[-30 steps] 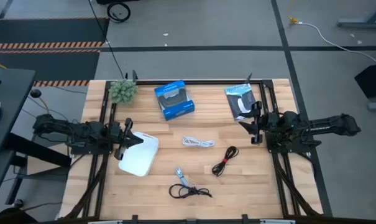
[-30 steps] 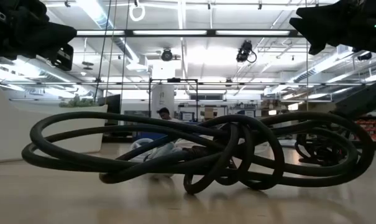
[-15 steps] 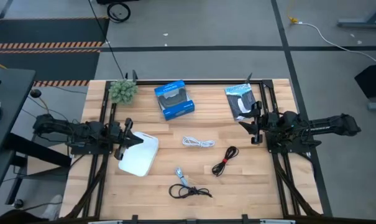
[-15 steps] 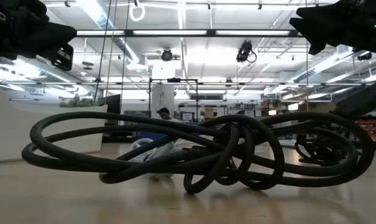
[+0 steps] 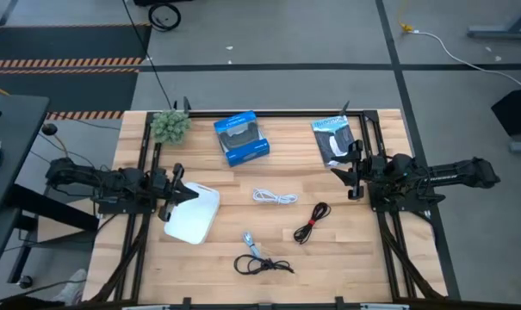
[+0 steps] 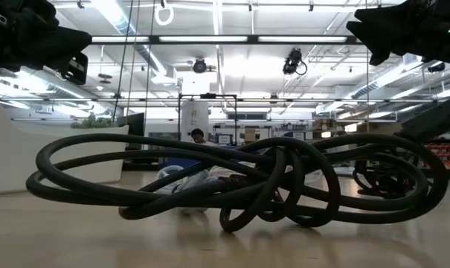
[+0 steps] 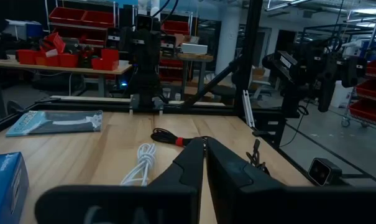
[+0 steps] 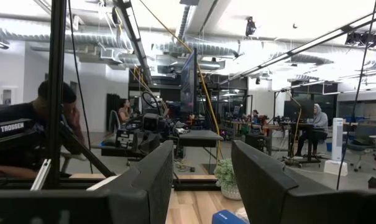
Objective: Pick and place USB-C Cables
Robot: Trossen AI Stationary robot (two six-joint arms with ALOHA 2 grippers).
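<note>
Three coiled cables lie on the wooden table in the high view. The white cable [image 5: 273, 197] is in the middle, the black cable with a red tie [image 5: 312, 221] lies right of it, and the black cable with a silvery plug [image 5: 260, 259] lies toward the near edge. In the low view the near black coil [image 6: 225, 186] fills the foreground. My left gripper [image 5: 176, 191] hangs shut above the table's left side, by a white tray [image 5: 193, 215]. My right gripper [image 5: 351, 170] hangs open above the right side, beside the packet. From the left wrist I see the white cable [image 7: 141, 165] and the red-tied cable [image 7: 175, 138] ahead.
A blue box [image 5: 241, 138] and a black-and-white packet [image 5: 333, 138] lie toward the far edge, with a small green plant [image 5: 170, 126] at the far left corner. Black frame rails run along both sides of the table. A person [image 8: 26, 137] shows beyond the table in the right wrist view.
</note>
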